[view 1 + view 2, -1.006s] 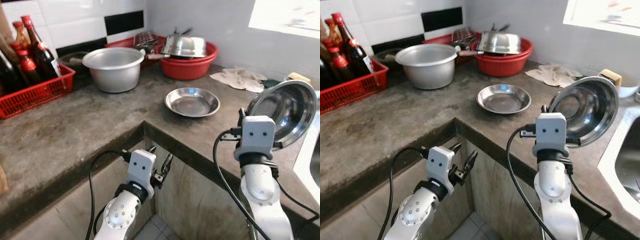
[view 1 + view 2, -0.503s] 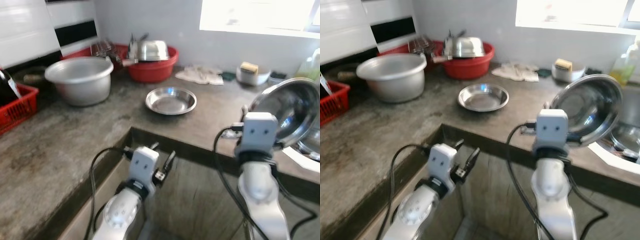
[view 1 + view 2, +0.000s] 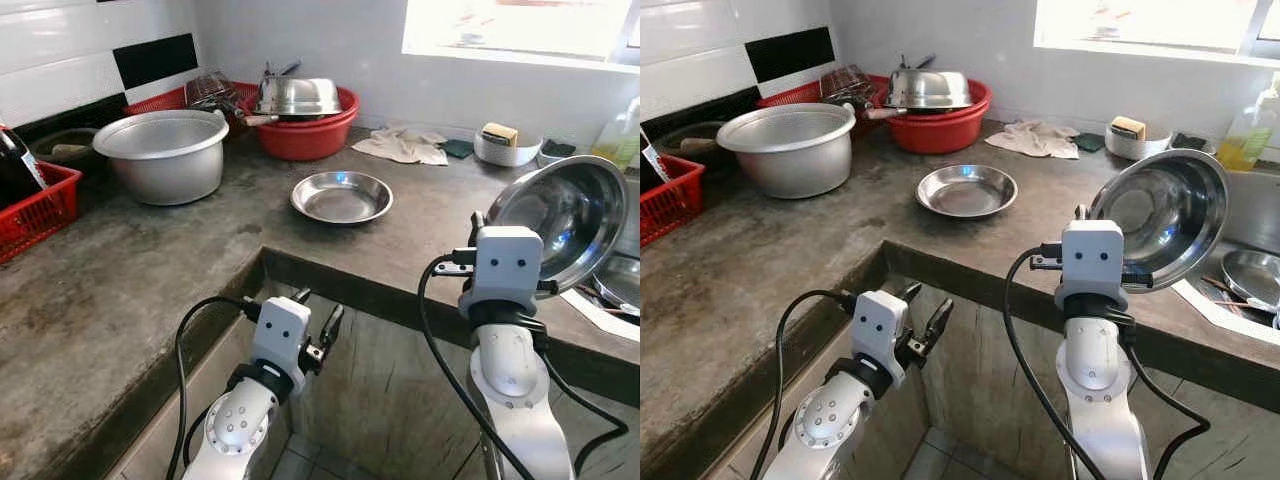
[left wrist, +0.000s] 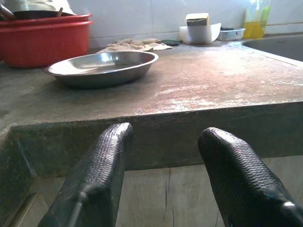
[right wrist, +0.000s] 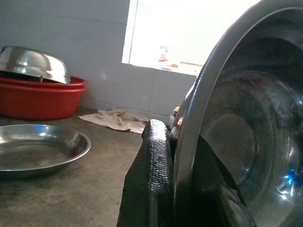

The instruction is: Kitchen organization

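The right gripper (image 5: 173, 156) has its jaws pinched on the rim of a steel bowl (image 3: 570, 215), carried on edge above the right end of the surface (image 3: 180, 270), with its hollow facing back toward the robot. A sink (image 3: 1250, 275) with a pan in it lies just beyond the bowl. The left gripper (image 3: 318, 335) hangs low in front of the surface edge, jaws wide and holding nothing.

The step in hand looks like carrying the bowl to a resting place, most likely the sink on the right or the flat steel plate (image 3: 342, 196) lying near the middle of the surface; which one is meant cannot be told from here.

To do it well:
- Keep the grip firm, since a thin rim held between two pads can swivel and the bowl would swing down under its own weight
- Tilt the wrist so the bowl comes level before lowering, otherwise it will land on its edge, ring and roll
- Lower slowly until the base touches, then let the jaws part
- Mind the surface edge and the cable looping beside the right arm when moving across
- Steer clear of the cloth (image 3: 405, 146) and the small white dish (image 3: 507, 150) at the back wall; the big pot (image 3: 165, 155) and red basin (image 3: 305, 130) are well apart and pose no trouble
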{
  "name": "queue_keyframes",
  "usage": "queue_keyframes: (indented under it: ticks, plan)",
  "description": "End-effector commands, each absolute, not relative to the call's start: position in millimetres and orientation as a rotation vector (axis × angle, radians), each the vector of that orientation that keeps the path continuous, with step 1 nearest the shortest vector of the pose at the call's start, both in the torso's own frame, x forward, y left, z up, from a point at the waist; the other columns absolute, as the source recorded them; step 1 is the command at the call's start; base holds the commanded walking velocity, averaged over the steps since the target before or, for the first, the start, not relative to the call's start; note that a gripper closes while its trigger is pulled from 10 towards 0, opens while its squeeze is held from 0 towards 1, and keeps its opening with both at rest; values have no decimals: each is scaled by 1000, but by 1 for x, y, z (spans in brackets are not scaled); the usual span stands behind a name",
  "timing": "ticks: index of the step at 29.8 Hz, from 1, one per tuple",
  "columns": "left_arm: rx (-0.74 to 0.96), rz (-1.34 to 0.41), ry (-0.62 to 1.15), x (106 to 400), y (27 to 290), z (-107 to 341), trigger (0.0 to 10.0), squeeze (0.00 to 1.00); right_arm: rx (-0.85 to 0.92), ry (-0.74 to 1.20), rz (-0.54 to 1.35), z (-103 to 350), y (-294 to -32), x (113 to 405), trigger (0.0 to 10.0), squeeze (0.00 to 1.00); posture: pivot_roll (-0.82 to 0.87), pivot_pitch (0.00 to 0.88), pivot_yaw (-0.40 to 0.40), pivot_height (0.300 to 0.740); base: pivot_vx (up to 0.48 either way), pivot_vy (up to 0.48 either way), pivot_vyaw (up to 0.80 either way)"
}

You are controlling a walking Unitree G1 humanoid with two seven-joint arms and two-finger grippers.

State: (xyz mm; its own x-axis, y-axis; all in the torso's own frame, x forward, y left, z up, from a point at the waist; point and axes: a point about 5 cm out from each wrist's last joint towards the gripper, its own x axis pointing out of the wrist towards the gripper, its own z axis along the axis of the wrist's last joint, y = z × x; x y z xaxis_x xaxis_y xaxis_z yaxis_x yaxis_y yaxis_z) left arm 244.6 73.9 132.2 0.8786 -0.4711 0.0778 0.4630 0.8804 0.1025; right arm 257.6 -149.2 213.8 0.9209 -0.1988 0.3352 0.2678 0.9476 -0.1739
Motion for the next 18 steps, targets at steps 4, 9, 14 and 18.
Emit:
queue_keyframes:
  ticks: [4, 9, 14, 18]
  plan:
    - [84, -487, -102, 244, 75, 133, 10000, 0, -218, -331, -241, 217, -148, 258, 10000, 0, 15, 4, -13, 740, 0, 0, 0]
    - [77, -486, -101, 244, 75, 133, 10000, 0, -210, -331, -232, 217, -148, 258, 10000, 0, 17, 1, -15, 740, 0, 0, 0]
    - [76, -480, -105, 245, 76, 134, 10000, 0, -207, -331, -225, 217, -147, 258, 10000, 0, 19, 0, -15, 740, 0, 0, 0]
    - [81, -482, -111, 245, 77, 134, 10000, 0, -210, -333, -222, 217, -146, 258, 10000, 0, 18, 0, -15, 740, 0, 0, 0]
